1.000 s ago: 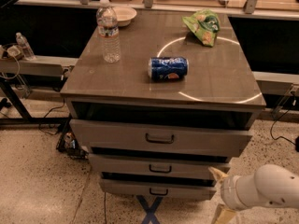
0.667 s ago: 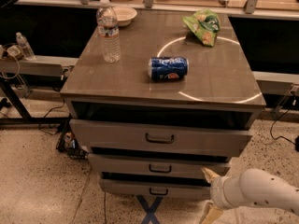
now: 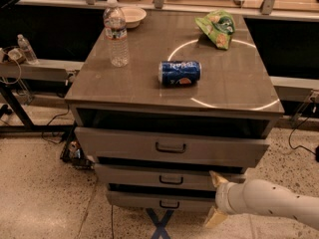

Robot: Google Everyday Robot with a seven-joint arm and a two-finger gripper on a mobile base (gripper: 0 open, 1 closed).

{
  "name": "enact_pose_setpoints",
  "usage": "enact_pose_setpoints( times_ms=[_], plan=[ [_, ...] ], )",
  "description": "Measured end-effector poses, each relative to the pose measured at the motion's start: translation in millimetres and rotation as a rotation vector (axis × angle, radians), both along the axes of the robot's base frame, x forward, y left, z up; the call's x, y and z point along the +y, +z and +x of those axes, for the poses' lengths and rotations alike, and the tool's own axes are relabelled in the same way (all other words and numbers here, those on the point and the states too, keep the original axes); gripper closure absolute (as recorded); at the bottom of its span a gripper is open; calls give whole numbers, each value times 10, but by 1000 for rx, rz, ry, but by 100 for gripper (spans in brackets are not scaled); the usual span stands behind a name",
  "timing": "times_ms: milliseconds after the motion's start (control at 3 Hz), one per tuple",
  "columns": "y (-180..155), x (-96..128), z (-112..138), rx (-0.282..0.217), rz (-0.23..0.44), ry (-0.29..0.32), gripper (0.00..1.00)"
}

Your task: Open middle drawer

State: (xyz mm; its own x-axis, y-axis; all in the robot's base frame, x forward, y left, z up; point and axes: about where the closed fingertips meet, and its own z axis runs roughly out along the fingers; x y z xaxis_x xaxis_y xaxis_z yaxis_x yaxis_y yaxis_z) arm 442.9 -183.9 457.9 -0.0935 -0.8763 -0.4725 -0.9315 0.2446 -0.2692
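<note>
**Gripper wide open, right of the handle it must reach**

The gripper [image 3: 215,197] sits low at the cabinet's front right. Its two tan fingers [image 3: 218,178] are spread wide, one above the other, with nothing between them. The upper finger lies over the right end of the middle drawer [image 3: 149,176], and the lower one hangs beside the bottom drawer [image 3: 134,200].

The middle drawer's small dark loop handle [image 3: 171,179] is at the panel's centre, well left of the gripper. To do this step well, the gripper should probably slide left along the panel until the handle lies between the fingers. It should then close on the loop and pull straight out, level with the drawer's travel. The top drawer [image 3: 124,144] juts out just overhead, so lifting during the approach risks a bump.

The white forearm [image 3: 279,207] enters from the lower right, nearly horizontal, rising slightly toward the wrist. The wrist points left at the drawer fronts.

On the cabinet top [image 3: 234,83] are a Pepsi can [image 3: 179,73] on its side, a water bottle [image 3: 116,33], a green chip bag [image 3: 217,28] and a bowl [image 3: 132,15].
</note>
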Motion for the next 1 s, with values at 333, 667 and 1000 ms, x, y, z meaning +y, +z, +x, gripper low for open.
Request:
enact_pose_setpoints(
  times_ms=[333, 667, 1000],
  plan=[
    [-84, 84, 256, -31, -8, -10, 0],
    [-238, 143, 417, -30, -18, -4, 0],
    [-391, 110, 540, -21, -26, -15, 3]
  ],
)
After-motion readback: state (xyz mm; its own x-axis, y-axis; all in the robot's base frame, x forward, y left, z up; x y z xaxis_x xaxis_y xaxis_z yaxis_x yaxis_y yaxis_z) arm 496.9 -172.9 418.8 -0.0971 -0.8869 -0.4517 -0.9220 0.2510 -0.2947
